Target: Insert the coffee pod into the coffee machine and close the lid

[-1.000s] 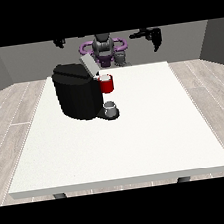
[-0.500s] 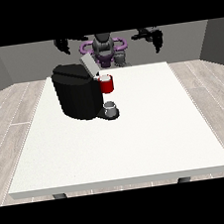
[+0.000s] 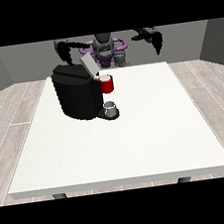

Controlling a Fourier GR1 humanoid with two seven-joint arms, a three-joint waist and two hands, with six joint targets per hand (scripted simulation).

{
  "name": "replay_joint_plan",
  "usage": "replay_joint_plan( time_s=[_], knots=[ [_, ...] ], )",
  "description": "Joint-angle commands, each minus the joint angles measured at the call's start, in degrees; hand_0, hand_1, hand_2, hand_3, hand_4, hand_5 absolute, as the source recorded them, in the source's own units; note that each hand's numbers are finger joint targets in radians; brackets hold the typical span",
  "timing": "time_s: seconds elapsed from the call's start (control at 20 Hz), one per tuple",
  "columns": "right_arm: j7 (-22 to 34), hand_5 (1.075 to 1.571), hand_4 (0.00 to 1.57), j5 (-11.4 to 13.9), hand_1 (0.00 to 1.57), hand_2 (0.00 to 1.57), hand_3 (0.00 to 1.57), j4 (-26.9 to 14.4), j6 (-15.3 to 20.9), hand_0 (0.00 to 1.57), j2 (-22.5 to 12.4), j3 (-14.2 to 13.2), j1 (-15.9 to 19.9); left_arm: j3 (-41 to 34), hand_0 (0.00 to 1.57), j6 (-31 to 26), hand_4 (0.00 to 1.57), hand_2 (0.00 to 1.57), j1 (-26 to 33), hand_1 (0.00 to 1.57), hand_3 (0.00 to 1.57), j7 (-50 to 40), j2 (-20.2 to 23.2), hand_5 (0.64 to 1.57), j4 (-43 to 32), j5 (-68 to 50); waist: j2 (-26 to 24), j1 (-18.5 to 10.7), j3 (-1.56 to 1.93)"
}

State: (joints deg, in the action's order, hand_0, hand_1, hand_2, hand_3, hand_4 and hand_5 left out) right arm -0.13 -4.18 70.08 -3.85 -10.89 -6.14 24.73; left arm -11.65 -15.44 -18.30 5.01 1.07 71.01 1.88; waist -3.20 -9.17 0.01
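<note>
A bulky black coffee machine (image 3: 77,96) stands on the large white counter (image 3: 138,140), on the part of it toward the robot and toward the view's left. Its flat grey lid (image 3: 88,65) is raised, tilting up and back from the top of the machine. A red cylindrical brew head (image 3: 107,84) juts from the machine's front at the side toward the view's right, with a pale round top that may be the coffee pod; whether a pod sits there cannot be told. Directly below the red head, a small grey cup (image 3: 111,107) rests on the machine's dark base plate.

The grey and purple robot (image 3: 104,48) stands behind the counter, beyond the machine. The robot hand at the view's left (image 3: 66,51) hangs in the air above and just behind the machine, near the raised lid and apart from it; its fingers point downward, but whether they are open or closed cannot be told. The robot hand at the view's right (image 3: 156,40) hangs well away from the machine, above the counter's far edge, fingers drooping downward, holding nothing visible.
</note>
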Motion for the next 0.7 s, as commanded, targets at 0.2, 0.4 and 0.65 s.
replay_joint_plan(
  time_s=[0.2, 0.4, 0.65],
  knots=[
    [-1.9, 1.571, 0.0, 1.8, 0.0, 0.0, 0.0, -6.2, -1.3, 0.0, -1.3, -0.5, 4.6, 2.7, 0.0, 0.3, 0.0, 0.0, 5.4, 0.0, 0.0, -3.7, 1.0, 1.571, 8.5, -1.5, 2.3, 0.4, 0.0],
    [-2.3, 1.571, 0.0, 4.8, 0.0, 0.0, 0.0, -5.1, 1.0, 0.0, 3.6, 3.8, 4.8, 1.6, 0.0, 2.5, 0.0, 0.0, 5.8, 0.0, 0.0, -1.2, 1.9, 1.571, 7.8, -1.9, 2.9, 2.8, -0.01],
    [-4.3, 1.571, 0.04, 3.8, 0.0, 0.0, 0.0, -8.8, -0.3, 0.0, 1.8, 1.4, 9.8, 2.3, 0.0, 5.5, 0.0, 0.0, 3.7, 0.0, 0.0, 0.0, 0.7, 1.571, 7.2, -1.1, 6.7, 2.7, -0.01]
  ],
)
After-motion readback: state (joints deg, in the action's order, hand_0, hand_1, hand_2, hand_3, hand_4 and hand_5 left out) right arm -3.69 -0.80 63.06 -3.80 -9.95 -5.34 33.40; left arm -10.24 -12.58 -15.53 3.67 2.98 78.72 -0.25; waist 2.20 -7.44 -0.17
